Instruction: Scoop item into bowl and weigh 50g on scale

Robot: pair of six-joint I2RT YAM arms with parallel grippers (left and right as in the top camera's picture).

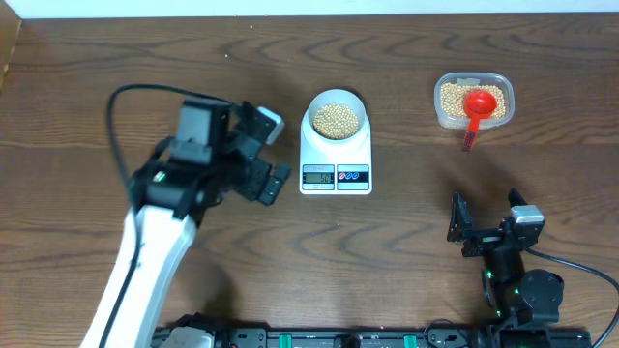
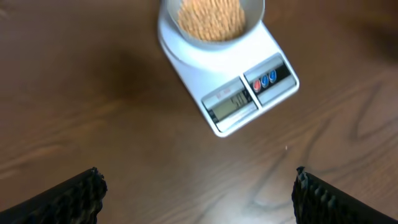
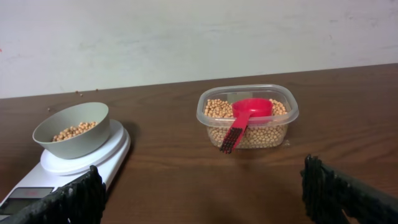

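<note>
The pale bowl [image 1: 314, 108] sits on the white scale [image 1: 336, 156] at the table's middle back, holding tan beans [image 1: 337, 119]. My left gripper [image 1: 275, 153] hovers just left of the scale, open and empty. In the left wrist view the scale [image 2: 186, 59], its display [image 2: 233, 104] and the bowl [image 2: 254, 15] lie ahead of the wide-apart fingers [image 2: 78, 199]. My right gripper [image 1: 486, 218] rests open near the front right. Its view shows the bowl [image 3: 74, 146] on the scale [image 3: 109, 155] at left.
A clear plastic tub [image 1: 441, 97] of beans stands at the back right with a red scoop [image 1: 481, 102] lying in it, handle over the front rim. The right wrist view shows the tub [image 3: 273, 127] and scoop [image 3: 250, 109]. A wall rises behind the table.
</note>
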